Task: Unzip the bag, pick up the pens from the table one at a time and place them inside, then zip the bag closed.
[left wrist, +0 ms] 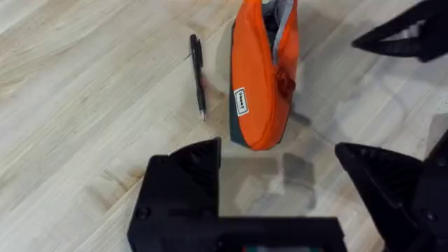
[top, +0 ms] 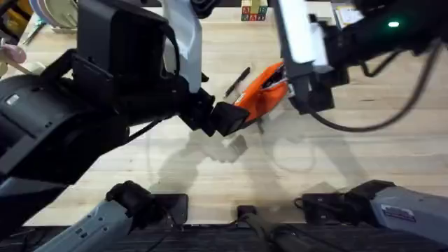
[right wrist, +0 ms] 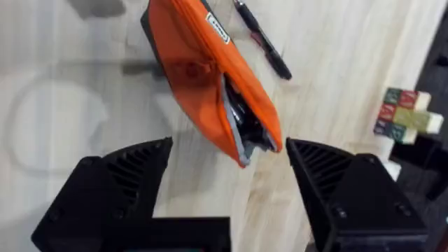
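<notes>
Orange bag [right wrist: 210, 84] lies below and beyond the open right end effector [right wrist: 227, 182] fingers.

The bag [top: 260, 91] is an orange soft pouch with a dark base edge, standing on its base on the table [top: 364, 147] (pale wooden planks with clear grain). Its zip is parted at 1 end, showing a grey lining, and a small white label sits on its side. 1 slim black pen [top: 238, 81] lies flat on the table just beside the bag, not touching it.
</notes>
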You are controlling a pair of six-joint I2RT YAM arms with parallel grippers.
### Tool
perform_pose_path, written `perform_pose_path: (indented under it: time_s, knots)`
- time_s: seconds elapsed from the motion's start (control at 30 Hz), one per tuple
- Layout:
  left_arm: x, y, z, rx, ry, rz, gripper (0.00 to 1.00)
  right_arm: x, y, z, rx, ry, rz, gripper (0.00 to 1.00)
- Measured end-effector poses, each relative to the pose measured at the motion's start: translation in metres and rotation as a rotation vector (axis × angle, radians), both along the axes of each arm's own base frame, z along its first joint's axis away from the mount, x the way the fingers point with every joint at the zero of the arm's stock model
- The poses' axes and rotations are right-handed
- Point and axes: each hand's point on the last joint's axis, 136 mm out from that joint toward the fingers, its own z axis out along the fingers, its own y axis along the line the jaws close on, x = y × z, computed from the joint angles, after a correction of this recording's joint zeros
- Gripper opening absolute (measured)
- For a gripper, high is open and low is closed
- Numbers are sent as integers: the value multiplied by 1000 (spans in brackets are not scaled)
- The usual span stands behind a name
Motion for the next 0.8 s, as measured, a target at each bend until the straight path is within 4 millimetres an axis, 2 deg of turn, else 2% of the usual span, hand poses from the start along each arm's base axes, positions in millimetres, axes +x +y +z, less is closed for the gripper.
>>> perform_pose_path:
  time_s: [0.33, 0.37, 0.63, 0.8]
  knots:
    - [1, 1, 0, 3, -2, 5, 994, -43, -16, 52, 140, -26, -222, 996]
    - [3, 4, -1, 17, -10, 23, 993, -54, -20, 61, 186, -13, -299, 995]
    - [10, 13, -2, 55, -33, 73, 993, -75, -28, 88, 345, -3, -498, 995]
    - [18, 21, -3, 81, -50, 128, 993, -84, -32, 100, 410, -16, -550, 995]
